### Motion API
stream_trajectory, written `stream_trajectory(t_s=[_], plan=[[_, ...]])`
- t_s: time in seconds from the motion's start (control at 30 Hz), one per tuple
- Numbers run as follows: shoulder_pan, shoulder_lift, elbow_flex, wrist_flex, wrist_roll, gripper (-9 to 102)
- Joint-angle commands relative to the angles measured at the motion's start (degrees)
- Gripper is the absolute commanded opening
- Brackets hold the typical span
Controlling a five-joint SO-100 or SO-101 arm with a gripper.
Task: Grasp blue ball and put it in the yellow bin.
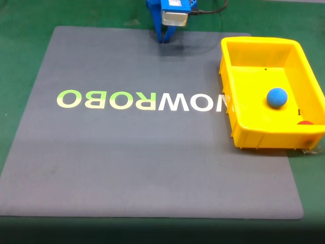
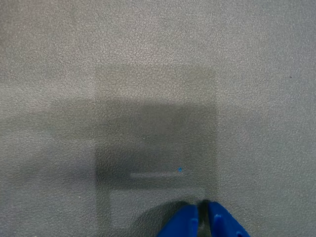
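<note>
Even, soft overhead light in the fixed view; slightly soft focus. Large grey textured rubber mat (image 1: 152,152) shows faint banding. Wrist view dimmer, grainy: a boxy shadow darkens the mat (image 2: 158,138) centre.

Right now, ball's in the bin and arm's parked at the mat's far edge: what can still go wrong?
1. The blue ball lies loose on the floor of the yellow bin, so a knock could send it rolling.
2. The small red object sits in the bin's near corner; a checker could count it.
3. The gripper looks shut just above the grey mat; dipping lower might scrape it.
</note>
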Motion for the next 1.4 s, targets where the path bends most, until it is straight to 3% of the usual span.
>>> stream_trajectory(t_s=[0.0, 1.37], plan=[[0.6, -0.1, 1.8, 0.8, 0.0, 0], [1.1, 0.3, 1.8, 0.9, 0.8, 0]])
